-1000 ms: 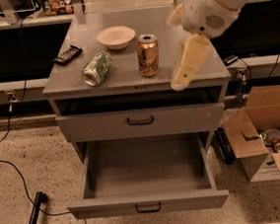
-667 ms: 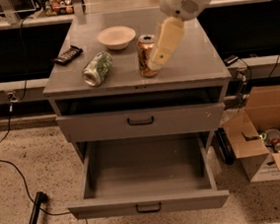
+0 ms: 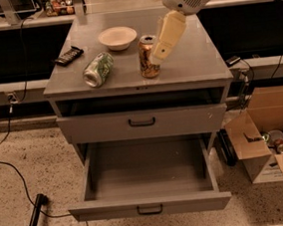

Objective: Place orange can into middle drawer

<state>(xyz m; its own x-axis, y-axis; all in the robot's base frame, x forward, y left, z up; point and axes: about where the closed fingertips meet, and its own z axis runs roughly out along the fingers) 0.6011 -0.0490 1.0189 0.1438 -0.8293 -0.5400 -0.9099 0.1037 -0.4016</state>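
Gripper (image 3: 158, 55) is hanging over the middle of the worktop (image 3: 197, 64), its tip right beside the orange can (image 3: 148, 60). It is fully open; cannot tell whether it is touching the can. Orange can is standing upright near the front edge, centre. Green-and-white can (image 3: 98, 69) is lying on its side toward the front-left corner. White bowl (image 3: 117, 37) is sitting further back. Middle drawer (image 3: 150, 205) is sitting pulled out below.

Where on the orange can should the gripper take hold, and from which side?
Probably best grip the orange can at mid-height on its round wall, from the picture's right, where the gripper hangs beside it. It stands upright, and the bowl and the lying green can sit to its left.
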